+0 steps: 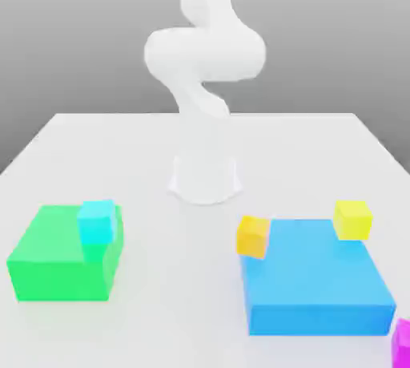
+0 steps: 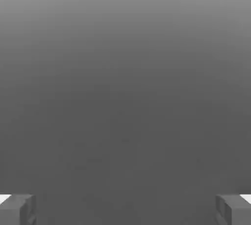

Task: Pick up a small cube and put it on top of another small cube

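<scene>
Pincer (image 2: 125, 212) spread wide, empty, ready to take. Magenta cube (image 1: 403, 342) near, far right edge of counter (image 1: 160, 310), seemingly untouched. Cyan cube (image 1: 97, 221) waiting atop green block (image 1: 60, 258), left.

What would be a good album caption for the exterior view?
White arm over a table: cyan cube on green block, orange cube and yellow cube by blue block, magenta cube at the edge.

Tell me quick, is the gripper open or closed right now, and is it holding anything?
Gripper: open, fingers spread wide apart, nothing between them.
</scene>
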You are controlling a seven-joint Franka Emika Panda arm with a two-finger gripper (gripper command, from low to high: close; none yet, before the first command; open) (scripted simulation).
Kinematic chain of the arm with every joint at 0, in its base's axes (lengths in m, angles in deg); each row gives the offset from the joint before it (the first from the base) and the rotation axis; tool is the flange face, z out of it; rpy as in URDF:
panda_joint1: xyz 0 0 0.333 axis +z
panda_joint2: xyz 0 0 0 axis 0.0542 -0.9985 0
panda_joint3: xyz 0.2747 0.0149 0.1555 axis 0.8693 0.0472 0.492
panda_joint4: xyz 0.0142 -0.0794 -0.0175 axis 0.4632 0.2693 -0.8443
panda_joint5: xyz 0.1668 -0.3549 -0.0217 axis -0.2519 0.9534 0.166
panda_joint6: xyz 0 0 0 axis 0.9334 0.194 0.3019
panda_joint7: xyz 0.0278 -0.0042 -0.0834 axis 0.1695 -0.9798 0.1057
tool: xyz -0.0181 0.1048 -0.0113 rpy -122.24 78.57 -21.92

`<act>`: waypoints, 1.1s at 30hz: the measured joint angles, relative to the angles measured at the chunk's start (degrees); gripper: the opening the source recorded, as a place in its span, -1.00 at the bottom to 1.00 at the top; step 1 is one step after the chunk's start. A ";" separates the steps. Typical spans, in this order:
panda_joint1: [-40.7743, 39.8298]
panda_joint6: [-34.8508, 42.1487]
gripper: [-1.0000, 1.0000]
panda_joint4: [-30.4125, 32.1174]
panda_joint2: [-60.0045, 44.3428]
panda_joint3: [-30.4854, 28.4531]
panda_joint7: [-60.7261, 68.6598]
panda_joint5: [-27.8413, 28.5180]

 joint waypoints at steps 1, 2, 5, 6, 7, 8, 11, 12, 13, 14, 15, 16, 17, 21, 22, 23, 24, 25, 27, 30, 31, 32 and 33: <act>0.83 -0.52 0.00 -0.26 -2.26 0.19 1.20 0.02; 1.60 -1.03 0.00 -0.52 -4.42 0.38 2.35 0.03; 3.76 -2.49 0.00 -1.25 -10.73 1.05 5.72 0.05; 4.43 -2.97 0.00 -1.49 -12.81 1.32 6.83 0.05; 5.11 -3.45 0.00 -1.74 -14.89 1.59 7.94 0.07; 5.76 -3.94 0.00 -1.98 -16.96 1.88 9.03 0.09; 7.60 -5.38 0.00 -2.70 -23.19 2.90 12.26 0.24; 8.18 -5.86 0.00 -2.95 -25.26 3.27 13.33 0.31; 8.77 -6.34 0.00 -3.19 -27.33 3.65 14.37 0.41; 9.21 -6.83 0.00 -3.43 -29.41 4.16 15.40 0.52; 9.81 -7.31 0.00 -3.67 -31.49 4.51 16.34 0.73; 10.33 -7.79 0.00 -3.91 -33.57 5.00 17.35 0.90; 11.23 -8.27 0.00 -4.16 -35.65 5.46 18.31 1.13; 14.11 -10.17 0.00 -5.13 -44.00 6.83 21.86 2.43; 14.60 -10.64 0.00 -5.38 -46.10 7.08 22.67 2.86; 15.04 -11.11 0.00 -5.62 -48.20 7.40 23.49 3.28; 15.45 -11.58 0.00 -5.87 -50.30 7.76 24.28 3.75; 15.91 -12.04 0.00 -6.12 -52.41 8.13 25.03 4.27; 16.96 -12.95 0.00 -6.62 -56.63 8.86 26.45 5.44; 18.70 -14.29 0.00 -7.39 -63.00 9.81 28.40 7.45; 19.19 -15.18 0.00 -7.73 -65.11 9.80 28.60 8.14; 19.67 -16.42 0.00 -8.13 -67.20 9.51 28.51 8.75; 20.04 -17.84 0.00 -8.56 -69.29 9.17 28.25 9.37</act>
